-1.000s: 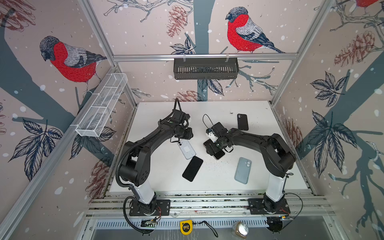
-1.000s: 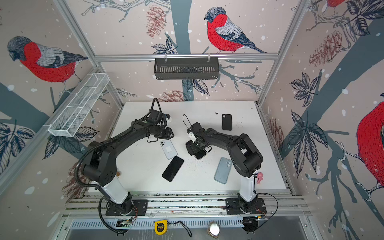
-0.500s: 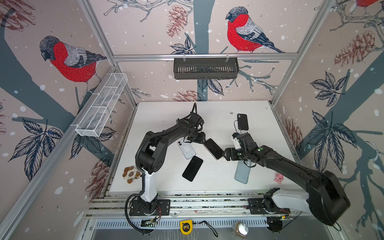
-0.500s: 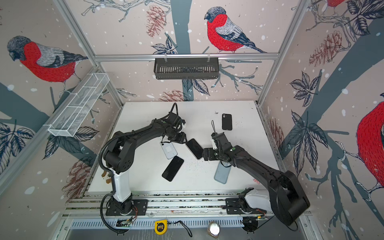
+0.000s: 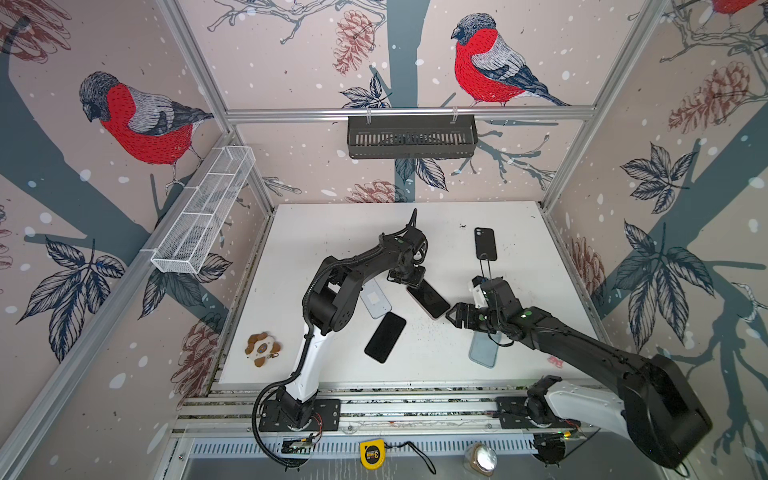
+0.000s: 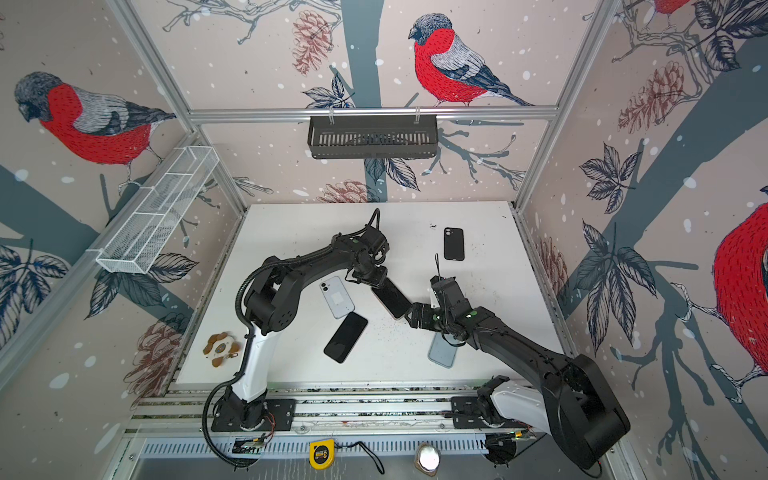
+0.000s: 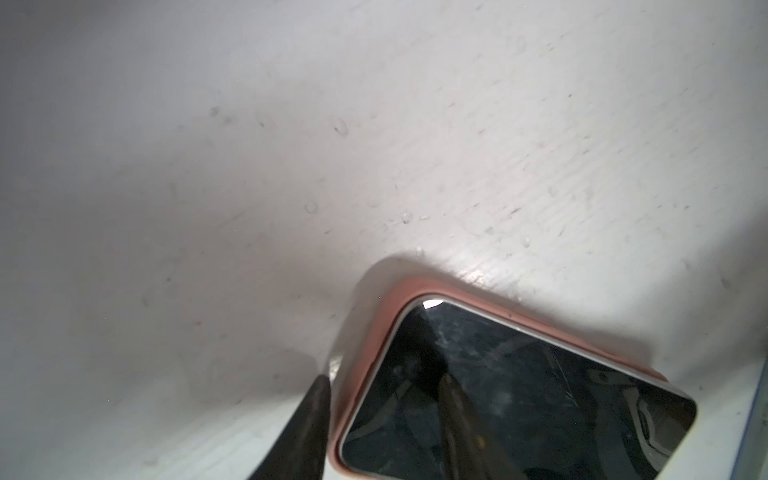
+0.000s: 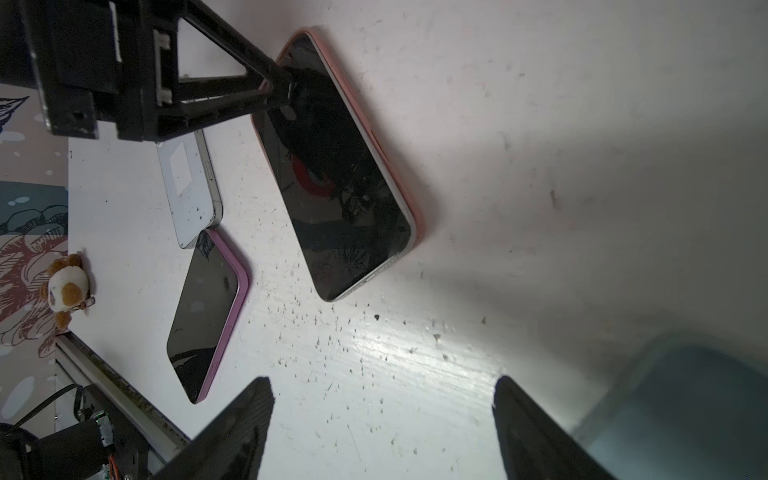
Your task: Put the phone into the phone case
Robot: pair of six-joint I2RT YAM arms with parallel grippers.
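– Since a second ago the right gripper (image 5: 451,318) has drawn back off the phone (image 5: 428,298) toward the bench's right edge. And the left gripper (image 5: 409,277) has come across to the phone's far end.
– And the room?
– In both top views, bird-and-pinecone wallpaper (image 5: 540,50) all round, a white wire basket (image 5: 203,208) on the left wall and a black basket (image 5: 411,137) on the back rail. The phone lies screen up near the middle of the white bench (image 5: 332,241). A black case (image 5: 485,244) sits toward the far right corner. A pale blue case (image 5: 482,353) lies toward the near edge, half under the right arm. Left of the middle there's a white phone (image 5: 376,299) face down and a dark phone (image 5: 385,336) screen up. A plush toy (image 5: 262,349) sits by the left edge, close to the near left corner.
– The left wrist view?
– The phone's corner is seated in a pink case (image 7: 374,345). One finger (image 7: 461,424) rests on the glass and the other (image 7: 307,428) stands just outside the case's end. The jaws are partly apart, and I cannot tell whether they squeeze anything. The bench paint looks scuffed.
– Right wrist?
– Its jaws are spread wide with nothing between them, over bare bench peppered with dark specks. The dark phone wears a purple case (image 8: 237,305).
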